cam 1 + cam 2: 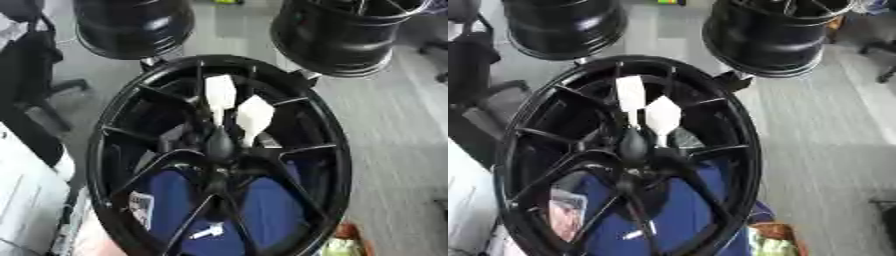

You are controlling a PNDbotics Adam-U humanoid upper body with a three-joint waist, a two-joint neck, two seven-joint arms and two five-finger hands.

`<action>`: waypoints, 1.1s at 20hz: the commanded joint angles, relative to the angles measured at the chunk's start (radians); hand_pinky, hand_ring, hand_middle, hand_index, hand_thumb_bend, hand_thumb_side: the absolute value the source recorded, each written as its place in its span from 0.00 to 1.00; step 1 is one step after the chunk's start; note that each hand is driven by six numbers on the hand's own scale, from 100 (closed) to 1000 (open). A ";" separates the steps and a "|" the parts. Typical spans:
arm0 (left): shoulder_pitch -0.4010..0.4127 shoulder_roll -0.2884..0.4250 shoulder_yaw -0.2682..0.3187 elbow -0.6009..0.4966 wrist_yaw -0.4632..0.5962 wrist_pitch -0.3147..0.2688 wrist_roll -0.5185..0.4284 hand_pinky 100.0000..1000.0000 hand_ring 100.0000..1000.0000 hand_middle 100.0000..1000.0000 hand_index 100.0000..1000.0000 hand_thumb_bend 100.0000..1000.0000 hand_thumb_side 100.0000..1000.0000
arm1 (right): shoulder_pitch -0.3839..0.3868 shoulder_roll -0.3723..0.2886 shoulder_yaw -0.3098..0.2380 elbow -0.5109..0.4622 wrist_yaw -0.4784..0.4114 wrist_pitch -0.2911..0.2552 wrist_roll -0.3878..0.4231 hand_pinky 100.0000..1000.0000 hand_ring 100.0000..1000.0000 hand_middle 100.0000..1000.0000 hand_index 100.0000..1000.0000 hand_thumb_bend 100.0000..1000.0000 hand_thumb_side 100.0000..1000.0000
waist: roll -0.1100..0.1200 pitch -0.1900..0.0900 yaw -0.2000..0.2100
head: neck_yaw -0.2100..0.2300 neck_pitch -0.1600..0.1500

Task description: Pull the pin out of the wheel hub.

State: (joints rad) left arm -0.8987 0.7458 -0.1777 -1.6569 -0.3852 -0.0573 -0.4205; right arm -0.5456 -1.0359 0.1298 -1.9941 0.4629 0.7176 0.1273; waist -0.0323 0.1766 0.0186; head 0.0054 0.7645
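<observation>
A large black wheel hub with thin spokes stands tilted in the middle of both views. Its dark centre boss sits where the spokes meet. Two white cube-shaped blocks stick up just above the centre: one at the upper left, the other to its right and lower. I cannot tell which of them belongs to the pin. Neither of my hands shows in either view.
Blue material shows through the lower spokes, with a white label on the left. Two more black wheels stand behind. A black chair and a white surface lie left; orange and green items lie lower right.
</observation>
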 commanded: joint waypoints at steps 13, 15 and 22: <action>-0.218 -0.013 -0.180 0.240 -0.097 -0.108 -0.199 0.71 0.68 0.62 0.77 0.37 0.46 | -0.011 -0.031 -0.003 -0.006 0.002 0.005 0.010 0.87 0.83 0.79 0.86 0.00 0.05 | 0.005 -0.021 -0.006 | -0.006 -0.016; -0.259 -0.042 -0.205 0.297 -0.131 -0.153 -0.240 0.73 0.70 0.63 0.78 0.39 0.45 | -0.013 -0.029 -0.001 -0.006 0.002 0.005 0.012 0.87 0.83 0.79 0.86 0.00 0.05 | 0.005 -0.021 -0.006 | -0.009 -0.019; -0.367 -0.164 -0.246 0.509 -0.199 -0.274 -0.328 0.73 0.70 0.64 0.80 0.44 0.47 | -0.026 -0.022 0.002 -0.006 0.003 0.003 0.017 0.87 0.83 0.79 0.86 0.00 0.05 | 0.002 -0.023 -0.009 | -0.011 -0.027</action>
State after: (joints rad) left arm -1.2380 0.5860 -0.4226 -1.1731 -0.5728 -0.3158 -0.7365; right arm -0.5553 -1.0353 0.1423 -1.9941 0.4629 0.7214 0.1414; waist -0.0299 0.1730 0.0117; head -0.0036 0.7486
